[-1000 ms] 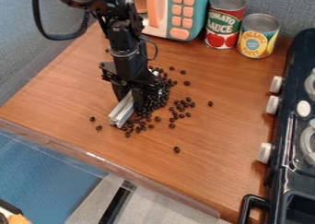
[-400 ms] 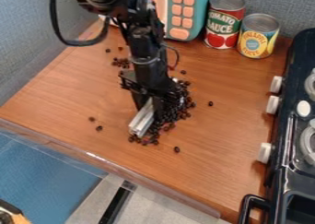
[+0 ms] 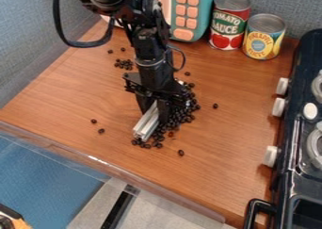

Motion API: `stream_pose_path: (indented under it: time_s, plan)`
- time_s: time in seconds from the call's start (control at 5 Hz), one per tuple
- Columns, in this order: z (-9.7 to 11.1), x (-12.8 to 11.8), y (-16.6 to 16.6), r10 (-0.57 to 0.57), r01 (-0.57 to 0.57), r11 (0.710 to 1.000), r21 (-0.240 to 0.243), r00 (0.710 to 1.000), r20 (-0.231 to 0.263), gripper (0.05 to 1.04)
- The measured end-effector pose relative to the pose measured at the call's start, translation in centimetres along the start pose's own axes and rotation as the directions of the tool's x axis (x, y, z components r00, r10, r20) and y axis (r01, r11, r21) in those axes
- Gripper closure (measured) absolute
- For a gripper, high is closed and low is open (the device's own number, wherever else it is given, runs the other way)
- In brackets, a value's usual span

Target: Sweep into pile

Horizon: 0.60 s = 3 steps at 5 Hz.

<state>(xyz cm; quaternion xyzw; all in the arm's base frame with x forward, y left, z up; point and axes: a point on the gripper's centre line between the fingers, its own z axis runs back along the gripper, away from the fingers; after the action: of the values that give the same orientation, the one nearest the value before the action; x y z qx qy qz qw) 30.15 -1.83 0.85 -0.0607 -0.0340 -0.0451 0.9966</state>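
Dark beans bunched beside claw

A few beans are scattered left of the claw. By the claw a silver bar is clamped. Most beans are heaped just to its right; farther right, one is set apart.
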Motion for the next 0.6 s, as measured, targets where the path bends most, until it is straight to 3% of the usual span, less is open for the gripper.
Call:
stream_pose_path:
  time_s: [0.2, 0.4, 0.6]
  plan:
    - [0.3, -0.9, 0.2, -0.008, 0.009, 1.0, 0.015, 0.999, -0.032, 0.699]
    - [1.9, -1.4, 2.3, 0.033, -0.032, 0.999, 0.036, 0.998, -0.044, 0.699]
    - [4.6, -0.9, 4.5, 0.072, -0.072, 0.997, 0.038, 0.997, -0.007, 0.699]
